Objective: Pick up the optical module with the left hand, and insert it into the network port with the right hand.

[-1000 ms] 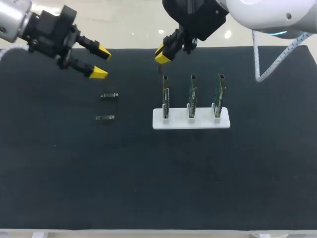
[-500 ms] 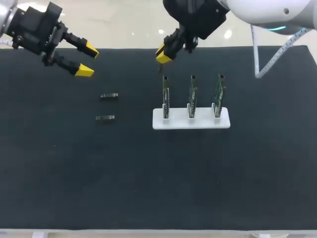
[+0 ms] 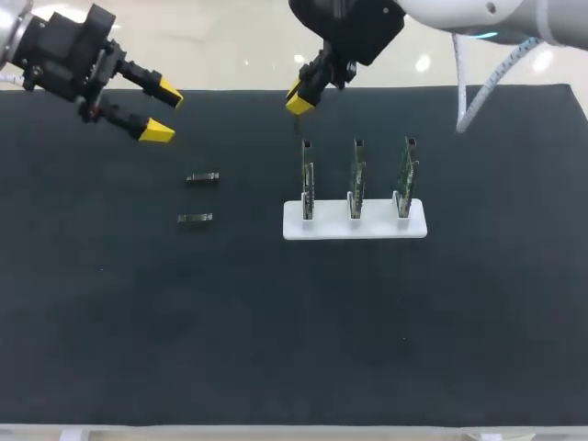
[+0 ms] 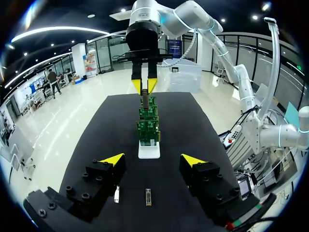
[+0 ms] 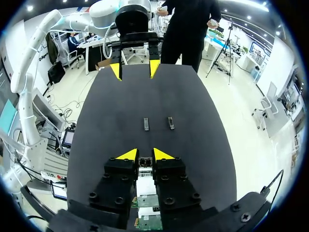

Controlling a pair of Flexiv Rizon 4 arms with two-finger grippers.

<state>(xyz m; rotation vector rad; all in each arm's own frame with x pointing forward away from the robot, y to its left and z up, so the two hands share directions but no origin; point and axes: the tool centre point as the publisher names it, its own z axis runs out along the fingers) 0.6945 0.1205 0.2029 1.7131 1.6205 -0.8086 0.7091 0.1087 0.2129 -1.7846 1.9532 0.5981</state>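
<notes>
My right gripper [image 3: 299, 96] is shut on a small optical module [image 5: 144, 162], which hangs just above and behind the leftmost circuit board [image 3: 308, 177]. The left wrist view shows that module [image 4: 144, 100] pointing down from the right gripper [image 4: 144, 86] over the row of boards [image 4: 147, 129]. Two more optical modules [image 3: 202, 177] [image 3: 195, 219] lie flat on the black mat. My left gripper [image 3: 163, 110] hovers open and empty at the far left, behind those modules. In its own view the left gripper [image 4: 152, 159] has both modules [image 4: 117, 194] [image 4: 148, 196] under it.
A white stand [image 3: 413, 225] holds three upright circuit boards with ports at their top ends, right of centre. The black mat [image 3: 276, 331] covers the table. In the right wrist view the left gripper [image 5: 134, 69] faces me across the loose modules [image 5: 146, 124].
My left gripper has drawn back to the left and away from the loose modules, staying open. My right gripper has shifted slightly back with its module.
</notes>
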